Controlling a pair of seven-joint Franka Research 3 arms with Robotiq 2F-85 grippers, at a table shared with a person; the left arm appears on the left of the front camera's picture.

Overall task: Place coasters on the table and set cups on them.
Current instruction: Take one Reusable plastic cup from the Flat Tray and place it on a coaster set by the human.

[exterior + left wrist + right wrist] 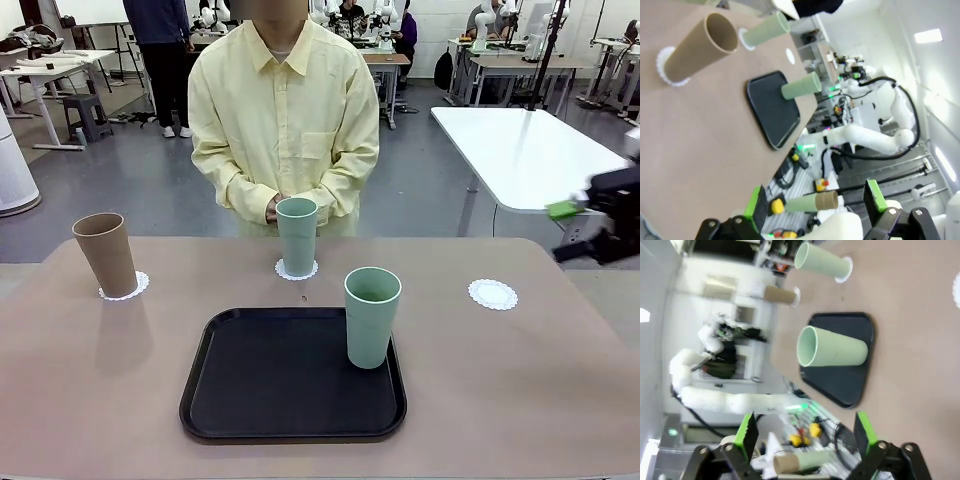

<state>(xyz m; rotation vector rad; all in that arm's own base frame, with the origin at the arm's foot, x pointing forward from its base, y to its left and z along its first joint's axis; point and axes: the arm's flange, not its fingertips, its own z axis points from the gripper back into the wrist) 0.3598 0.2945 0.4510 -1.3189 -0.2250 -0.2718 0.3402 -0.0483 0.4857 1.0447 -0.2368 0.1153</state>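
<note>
On the tan table (pixel 80 400) a brown cup (pixel 105 253) stands on a coaster (pixel 125 288) at the far left. One mint cup (pixel 296 235) stands on a middle coaster (pixel 296 269) in front of the person. The other mint cup (pixel 371 316) stands upright on the right side of a black tray (pixel 290 375). A third coaster (pixel 492 294) lies bare at the right. My right gripper (pixel 568 230) hangs open beyond the table's right edge; the right wrist view has it (pixel 805 432) open and empty, facing the tray's cup (pixel 832 347). My left gripper (pixel 815 202) is open and empty, off the table.
The person stands at the far side with hands (pixel 275 205) clasped just behind the middle cup. A glossy white table (pixel 520 150) stands behind at the right. Bare tabletop lies left and right of the tray.
</note>
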